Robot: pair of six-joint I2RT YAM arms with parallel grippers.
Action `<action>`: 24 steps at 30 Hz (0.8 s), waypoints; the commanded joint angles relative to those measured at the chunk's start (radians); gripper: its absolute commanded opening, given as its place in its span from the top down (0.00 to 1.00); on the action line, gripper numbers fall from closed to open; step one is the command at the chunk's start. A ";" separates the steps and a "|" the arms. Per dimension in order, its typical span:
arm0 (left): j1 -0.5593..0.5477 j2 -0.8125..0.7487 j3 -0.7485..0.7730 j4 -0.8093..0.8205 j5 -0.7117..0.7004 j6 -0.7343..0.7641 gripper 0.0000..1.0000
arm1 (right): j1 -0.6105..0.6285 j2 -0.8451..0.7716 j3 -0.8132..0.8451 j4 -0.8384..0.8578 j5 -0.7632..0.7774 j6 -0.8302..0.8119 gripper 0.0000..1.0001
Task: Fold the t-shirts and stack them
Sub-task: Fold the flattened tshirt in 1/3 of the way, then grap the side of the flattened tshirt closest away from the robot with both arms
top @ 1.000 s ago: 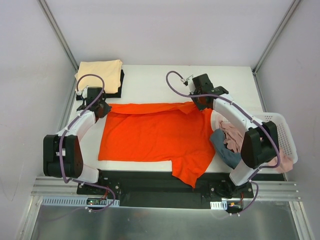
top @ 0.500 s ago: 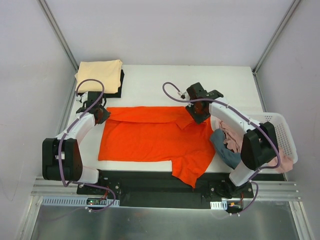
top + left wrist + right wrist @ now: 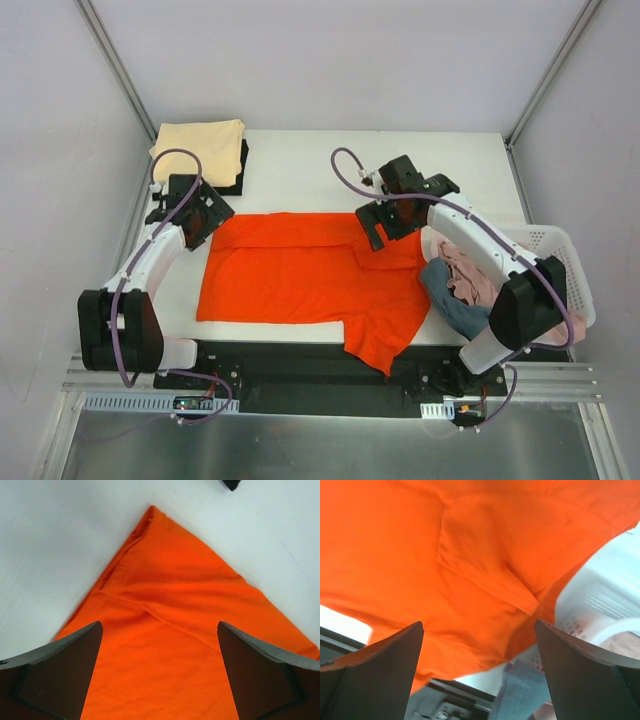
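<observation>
Orange-red t-shirt (image 3: 300, 280) spread flat across the middle of the table (image 3: 300, 160), far edge doubled over toward the near side in a narrow band, one corner drooping off the near edge. Left gripper (image 3: 159, 630) above the far left corner of that band, jaws spread wide, nothing between them, only cloth and bare table in the gap. Right gripper (image 3: 479, 630) above the far right part, over a small tucked flap, jaws likewise wide apart and pinching nothing. Placement at both ends of the fold line probably meant to bring the edge over evenly and straight. Folded cream t-shirt (image 3: 200, 148) at the far left corner on top of a black t-shirt (image 3: 241, 172): reads as the stack, well apart from the working area. Pink t-shirt (image 3: 468, 268) and blue t-shirt (image 3: 452, 305) bunched in a white basket (image 3: 565, 250) at right, the blue one spilling over the rim just beside the orange cloth; presumably waiting supply. Judged stage: first fold of the orange shirt in place, further folds and transfer to the stack not yet done. Risk: overhanging corner dragging the cloth off square.
</observation>
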 commanded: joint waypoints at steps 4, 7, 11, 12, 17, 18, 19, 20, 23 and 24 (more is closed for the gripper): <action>-0.060 0.222 0.164 0.002 0.132 0.018 0.01 | -0.102 0.181 0.147 0.075 -0.136 0.256 0.03; -0.060 0.318 0.209 0.006 0.132 0.011 0.01 | -0.132 0.275 0.206 0.089 -0.162 0.295 0.03; -0.060 0.446 0.288 0.003 0.142 0.021 0.01 | -0.178 0.393 0.291 0.074 -0.193 0.319 0.03; -0.060 0.463 0.296 0.006 0.141 0.019 0.01 | -0.195 0.436 0.308 0.057 -0.175 0.321 0.03; -0.060 0.564 0.353 0.005 0.161 0.004 0.01 | -0.233 0.583 0.433 -0.029 -0.146 0.306 0.03; -0.060 0.576 0.360 0.005 0.164 0.001 0.01 | -0.243 0.623 0.466 -0.040 -0.142 0.307 0.03; -0.060 0.596 0.373 0.005 0.168 -0.009 0.01 | -0.247 0.640 0.480 -0.047 -0.141 0.310 0.03; -0.060 0.605 0.382 0.005 0.171 -0.010 0.01 | -0.256 0.657 0.494 -0.064 -0.147 0.318 0.03; -0.065 0.630 0.408 0.005 0.182 -0.022 0.01 | -0.296 0.711 0.537 -0.069 -0.168 0.355 0.03; -0.068 0.636 0.416 0.005 0.178 -0.024 0.01 | -0.315 0.720 0.549 -0.075 -0.162 0.362 0.03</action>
